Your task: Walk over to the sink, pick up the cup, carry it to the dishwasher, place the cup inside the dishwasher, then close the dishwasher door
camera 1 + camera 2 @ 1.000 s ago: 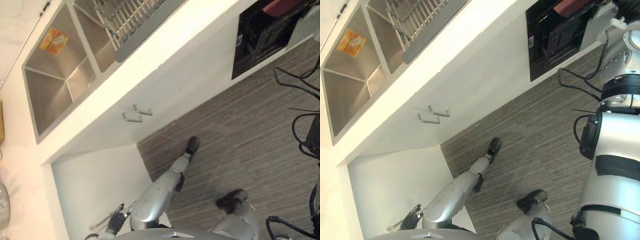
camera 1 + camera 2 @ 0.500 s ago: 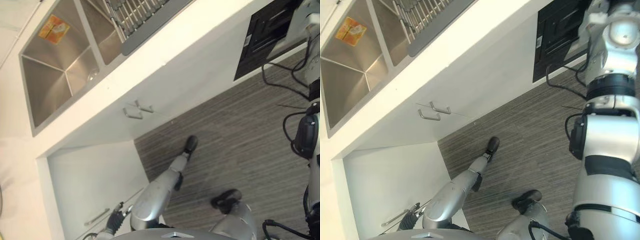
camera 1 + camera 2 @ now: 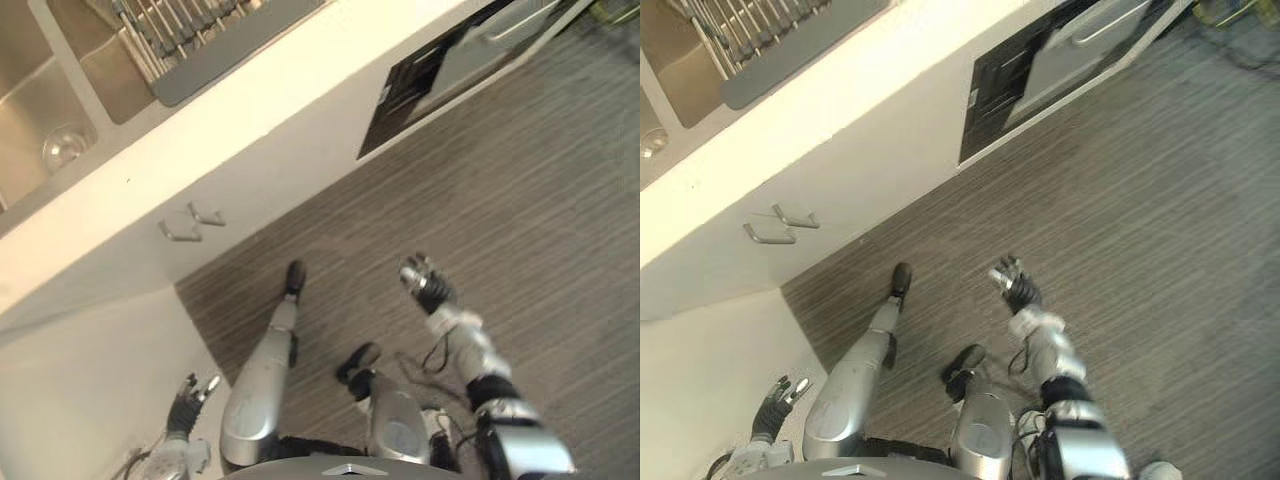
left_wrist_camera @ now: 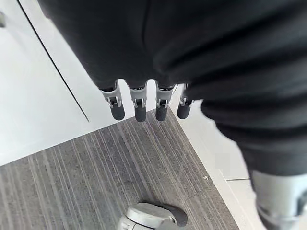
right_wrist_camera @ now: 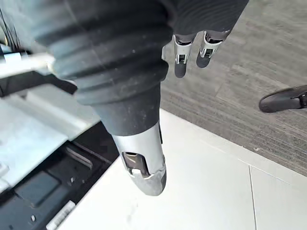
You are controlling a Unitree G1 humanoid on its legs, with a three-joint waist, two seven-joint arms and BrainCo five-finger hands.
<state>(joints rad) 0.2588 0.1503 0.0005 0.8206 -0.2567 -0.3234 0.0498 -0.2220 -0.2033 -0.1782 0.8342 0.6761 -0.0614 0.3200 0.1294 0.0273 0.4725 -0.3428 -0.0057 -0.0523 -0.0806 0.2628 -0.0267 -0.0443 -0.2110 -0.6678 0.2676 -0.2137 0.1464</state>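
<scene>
A clear glass cup [image 3: 65,148] sits in the steel sink [image 3: 25,120] at the upper left, set into the white counter [image 3: 270,90]. The dishwasher [image 3: 400,95] is a dark opening further right along the cabinet front, with its silver door [image 3: 1080,45] ajar. My right hand [image 3: 425,282] hangs over the striped floor in front of the cabinets, open and holding nothing; its straight fingers [image 5: 180,64] show in the right wrist view, with the dishwasher [image 5: 33,191] behind. My left hand [image 3: 186,405] hangs low by the white corner cabinet, fingers [image 4: 139,108] straight and empty.
A dish rack [image 3: 175,25] on a grey mat lies over the sink's right side. Two cabinet handles [image 3: 190,225] stick out of the white fronts below the counter. A white cabinet wall [image 3: 70,390] stands close on my left. Grey striped floor [image 3: 520,220] spreads to the right.
The whole view has swung, so sink and dishwasher sit further left. My right arm, raised beside the dishwasher before, now hangs low over the floor.
</scene>
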